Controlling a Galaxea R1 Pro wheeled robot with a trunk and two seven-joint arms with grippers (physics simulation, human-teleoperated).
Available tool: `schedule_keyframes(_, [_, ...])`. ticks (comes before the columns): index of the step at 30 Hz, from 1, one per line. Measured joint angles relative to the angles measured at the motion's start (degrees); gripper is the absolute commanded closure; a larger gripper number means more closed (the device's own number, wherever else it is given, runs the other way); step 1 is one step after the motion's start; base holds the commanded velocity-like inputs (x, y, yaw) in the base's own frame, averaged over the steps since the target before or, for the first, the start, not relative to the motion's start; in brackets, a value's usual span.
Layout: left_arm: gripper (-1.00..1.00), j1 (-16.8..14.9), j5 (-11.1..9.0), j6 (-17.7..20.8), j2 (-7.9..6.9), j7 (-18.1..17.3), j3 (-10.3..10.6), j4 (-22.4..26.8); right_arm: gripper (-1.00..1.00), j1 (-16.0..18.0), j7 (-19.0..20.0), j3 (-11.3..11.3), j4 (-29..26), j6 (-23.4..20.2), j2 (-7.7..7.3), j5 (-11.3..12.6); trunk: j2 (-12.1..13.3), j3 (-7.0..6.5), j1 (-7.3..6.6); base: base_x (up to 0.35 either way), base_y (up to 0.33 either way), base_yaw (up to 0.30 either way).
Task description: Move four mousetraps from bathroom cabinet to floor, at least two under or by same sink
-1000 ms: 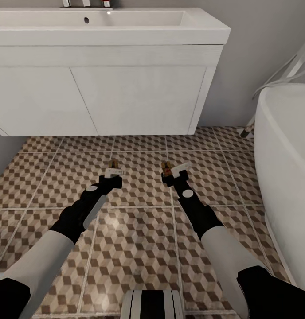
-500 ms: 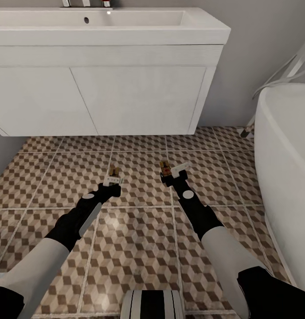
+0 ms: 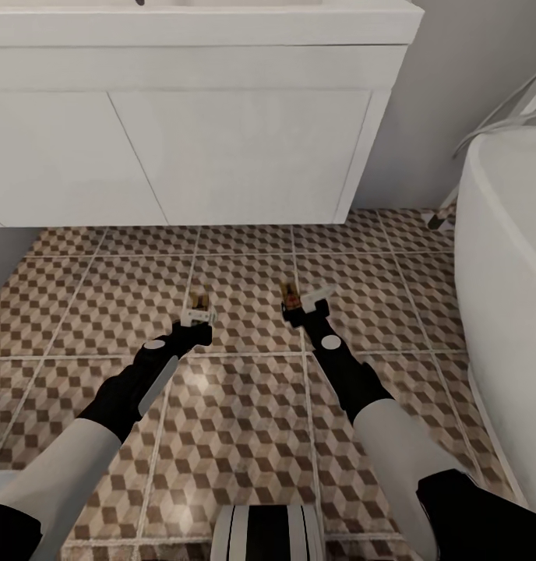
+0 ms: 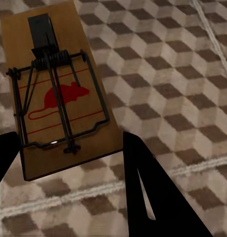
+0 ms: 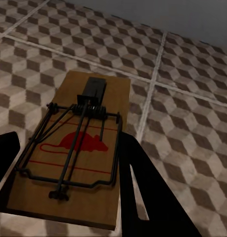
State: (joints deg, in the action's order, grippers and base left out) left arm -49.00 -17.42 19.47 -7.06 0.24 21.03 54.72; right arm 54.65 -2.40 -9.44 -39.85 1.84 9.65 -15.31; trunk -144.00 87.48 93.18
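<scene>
Two mousetraps are in front of the white sink (image 3: 221,23), just above the bathroom floor (image 3: 245,421). In my left gripper's (image 3: 196,316) tips, one mousetrap (image 3: 198,300) is held above the floor. In the left wrist view this mousetrap (image 4: 61,98) sits askew between the fingertips of the left gripper (image 4: 69,136), with no gaps at the sides. My right gripper (image 3: 305,305) is shut across the width of the other mousetrap (image 3: 291,294). In the right wrist view that mousetrap (image 5: 78,153) hangs just above the tiles in the right gripper (image 5: 68,136).
The sink's white drawer unit (image 3: 221,132) hangs above the floor, leaving a low gap beneath it. A white bathtub (image 3: 509,273) stands close on the right, with a grey wall (image 3: 439,93) behind. My own base (image 3: 268,534) is at the bottom edge.
The camera has tilted down. My left gripper has lowered and drawn back a little, still holding its mousetrap. The right gripper has barely moved.
</scene>
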Motion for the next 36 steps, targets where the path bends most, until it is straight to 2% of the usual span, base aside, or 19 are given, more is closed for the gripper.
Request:
schedule_keyframes(9, [1.0, 0.0, 0.1, 0.0, 0.0, 0.0, 0.0, 0.5, 1.0, -0.1, 0.1, 0.0, -1.0, 0.1, 0.11, 0.3, -0.1, 2.65, 0.23, 0.0, 0.0, 0.0])
schedule_keyframes(17, [1.0, 0.0, 0.1, 0.3, 0.0, 0.0, 0.0, 3.4, 1.0, -0.1, 0.1, 0.0, -1.1, 0.2, 0.06, 0.3, -0.2, 5.14, 0.44, 0.0, 0.0, 0.0])
schedule_keyframes(36, [1.0, 0.0, 0.1, 0.3, -0.05, 0.0, 0.0, 4.8, 1.0, -0.1, 0.1, 0.0, -1.1, 0.4, -0.06, 0.3, -0.5, 11.08, 0.93, 0.0, 0.0, 0.0])
